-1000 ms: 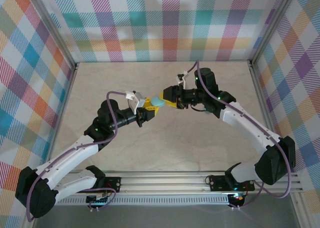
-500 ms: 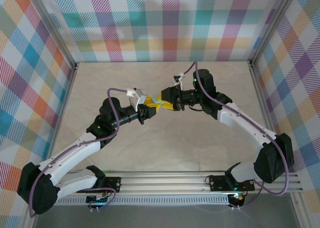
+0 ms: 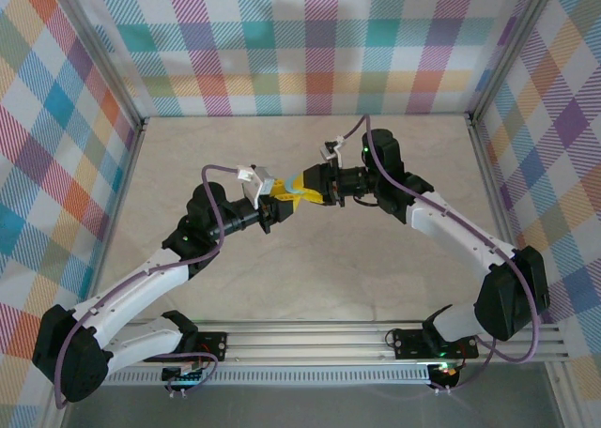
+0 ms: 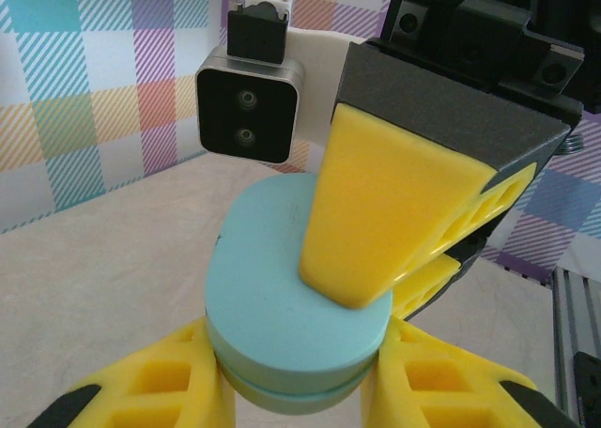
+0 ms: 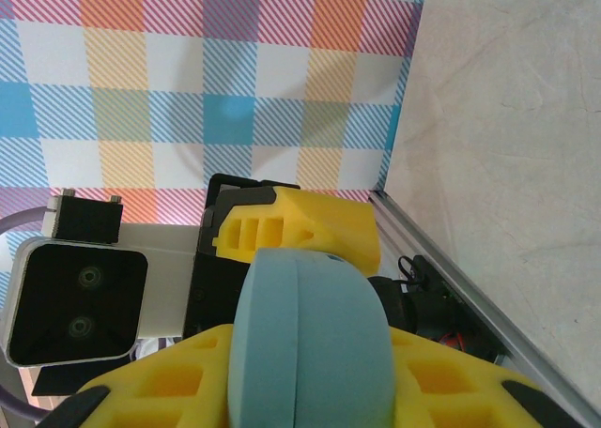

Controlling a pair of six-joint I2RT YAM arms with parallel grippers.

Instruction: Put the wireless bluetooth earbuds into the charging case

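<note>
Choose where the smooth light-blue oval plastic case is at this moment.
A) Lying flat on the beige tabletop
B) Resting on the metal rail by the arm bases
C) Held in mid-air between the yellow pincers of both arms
C: the smooth light-blue oval plastic case is gripped in mid-air, with the left pincer and the right pincer both closed on it.

Over the last second the right gripper (image 3: 309, 188) has advanced toward the left gripper (image 3: 280, 204) and narrowed its jaws onto the charging case (image 4: 282, 325), now largely covered in the top view.
</note>
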